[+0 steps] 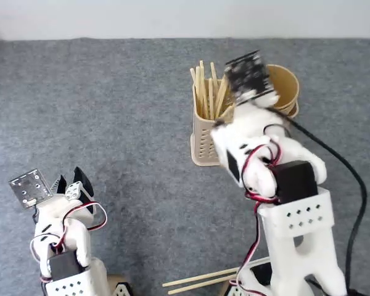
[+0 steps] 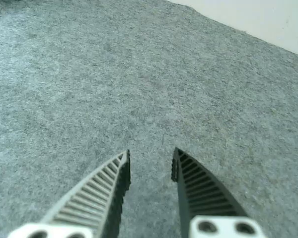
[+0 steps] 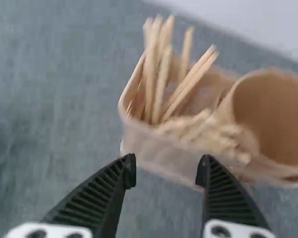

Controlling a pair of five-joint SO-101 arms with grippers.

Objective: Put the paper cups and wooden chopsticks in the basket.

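Observation:
A beige slotted basket (image 1: 203, 139) (image 3: 149, 148) stands upright at the middle back and holds several wooden chopsticks (image 1: 206, 89) (image 3: 161, 74) on end. Brown stacked paper cups (image 1: 287, 89) (image 3: 265, 116) lie tilted at the basket's right side; whether they rest inside it or against it I cannot tell. My right gripper (image 3: 166, 168) hangs open and empty just in front of the basket, short of its wall. Two loose chopsticks (image 1: 203, 280) lie on the mat near the front edge. Far to the left, my left gripper (image 1: 72, 180) (image 2: 150, 158) is open over bare mat.
A grey felt mat (image 1: 111, 111) covers the table, with a pale wall along the back. The right arm (image 1: 265, 160) and its black cable (image 1: 351, 179) take up the right side. The loose chopsticks lie close to the right arm's base.

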